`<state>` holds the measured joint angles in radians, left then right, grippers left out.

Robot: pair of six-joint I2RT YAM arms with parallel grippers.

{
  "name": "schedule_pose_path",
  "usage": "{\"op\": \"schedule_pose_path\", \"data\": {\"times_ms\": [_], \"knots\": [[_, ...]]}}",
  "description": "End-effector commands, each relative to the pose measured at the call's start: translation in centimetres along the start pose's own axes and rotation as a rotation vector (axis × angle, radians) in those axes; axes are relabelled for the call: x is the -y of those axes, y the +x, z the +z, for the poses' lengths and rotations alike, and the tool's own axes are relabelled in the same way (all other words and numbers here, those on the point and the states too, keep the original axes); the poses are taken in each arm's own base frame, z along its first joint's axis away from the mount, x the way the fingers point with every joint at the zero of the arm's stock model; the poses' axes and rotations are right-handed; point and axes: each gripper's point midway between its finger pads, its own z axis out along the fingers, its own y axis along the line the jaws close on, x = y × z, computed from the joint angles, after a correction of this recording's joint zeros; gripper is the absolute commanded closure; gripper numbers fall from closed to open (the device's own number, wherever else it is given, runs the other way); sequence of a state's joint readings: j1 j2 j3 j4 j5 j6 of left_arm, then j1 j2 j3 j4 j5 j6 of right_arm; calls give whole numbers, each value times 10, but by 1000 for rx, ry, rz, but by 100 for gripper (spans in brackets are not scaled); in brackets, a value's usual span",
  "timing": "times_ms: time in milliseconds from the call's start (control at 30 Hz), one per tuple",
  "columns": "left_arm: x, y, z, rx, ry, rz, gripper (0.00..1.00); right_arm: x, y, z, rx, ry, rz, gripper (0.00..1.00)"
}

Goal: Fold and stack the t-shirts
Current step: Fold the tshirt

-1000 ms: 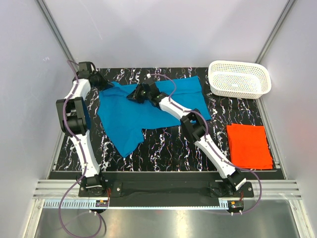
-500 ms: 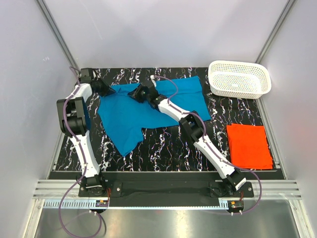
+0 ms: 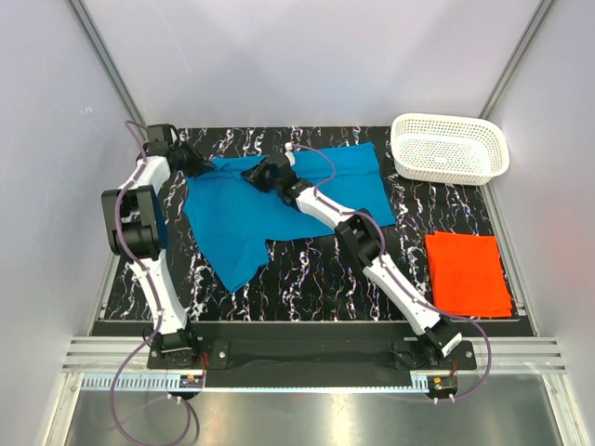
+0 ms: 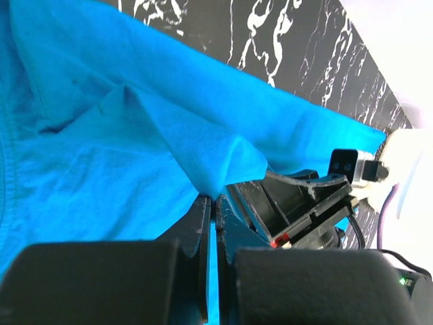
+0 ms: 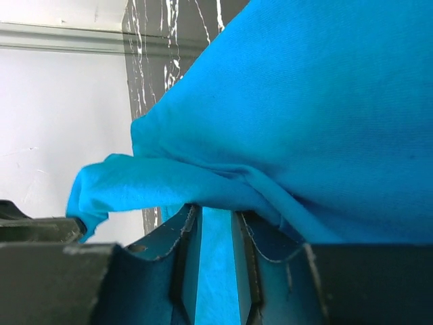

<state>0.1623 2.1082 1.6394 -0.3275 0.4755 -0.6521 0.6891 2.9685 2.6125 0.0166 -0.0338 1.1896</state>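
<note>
Orange-red t-shirt (image 3: 468, 272) folded flat, right side of tabletop (image 3: 307, 279). Blue t-shirt (image 3: 223, 223) unfolded, spread far centre-left. Left pincer (image 4: 213, 198) pinching its far-left corner. Right pincer (image 5: 215, 206) part-closed on bunched far-edge fold. Est. half done. Remaining: fold blue, stack.

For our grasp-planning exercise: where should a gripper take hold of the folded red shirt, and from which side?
Probably its left edge, approached low from the left. The red shirt lies flat as a folded rectangle, so only edges offer a pinch; bare table lies left, while its right edge nears the table's rim.
</note>
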Motion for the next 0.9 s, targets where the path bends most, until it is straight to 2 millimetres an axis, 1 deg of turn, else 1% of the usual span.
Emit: {"op": "schedule_pose_path", "data": {"times_ms": [0, 67, 133, 233, 300, 333, 400, 467, 500, 533, 567, 600, 633, 667, 700, 733, 767, 800, 833, 867], "knots": [[25, -7, -22, 40, 67, 43, 99, -4, -3, 7, 53, -27, 16, 71], [26, -6, -25, 44, 65, 50, 99, -4, -4, 7, 53, -33, 16, 73], [26, -3, -26, 38, 66, 46, 98, -2, -4, 8, 48, -33, 15, 81], [26, -1, -26, 32, 69, 45, 98, -5, -3, 7, 46, -43, 4, 88], [24, 0, -26, 30, 66, 43, 99, -9, 2, 5, 14, -62, -9, 92], [24, 0, -26, 32, 65, 45, 99, -11, 4, 5, 7, -69, -16, 96], [24, 2, -27, 29, 65, 47, 99, -22, 4, 1, -13, -102, -30, 99], [25, 1, -29, 34, 67, 50, 99, -30, 4, -3, -25, -122, -38, 100], [25, 1, -30, 32, 68, 48, 99, -45, 2, -9, -34, -145, -52, 100], [26, 1, -30, 30, 70, 50, 99, -44, 3, -11, -44, -138, -56, 100], [26, 2, -31, 24, 68, 52, 99, -66, 0, -20, -57, -170, -64, 100], [25, 2, -33, 23, 61, 50, 99, -71, 0, -24, -64, -176, -94, 100], [23, 3, -33, 15, 58, 46, 99, -60, 4, -26, -85, -145, -106, 100], [22, 5, -34, 5, 50, 48, 99, -78, -2, -37, -95, -171, -120, 100], [21, 5, -35, 5, 45, 49, 99, -62, 3, -39, -120, -134, -123, 100], [20, 6, -36, 0, 42, 49, 99, -62, 1, -43, -128, -127, -119, 100], [18, 9, -37, -12, 36, 46, 99, -70, -2, -50, -143, -140, -120, 100], [16, 9, -38, -16, 32, 43, 99, -62, 0, -52, -166, -127, -118, 100], [16, 10, -39, -21, 31, 44, 100, -61, 2, -54, -188, -127, -120, 100], [14, 12, -40, -30, 22, 46, 99, -66, 3, -60, -213, -139, -128, 100]]}}
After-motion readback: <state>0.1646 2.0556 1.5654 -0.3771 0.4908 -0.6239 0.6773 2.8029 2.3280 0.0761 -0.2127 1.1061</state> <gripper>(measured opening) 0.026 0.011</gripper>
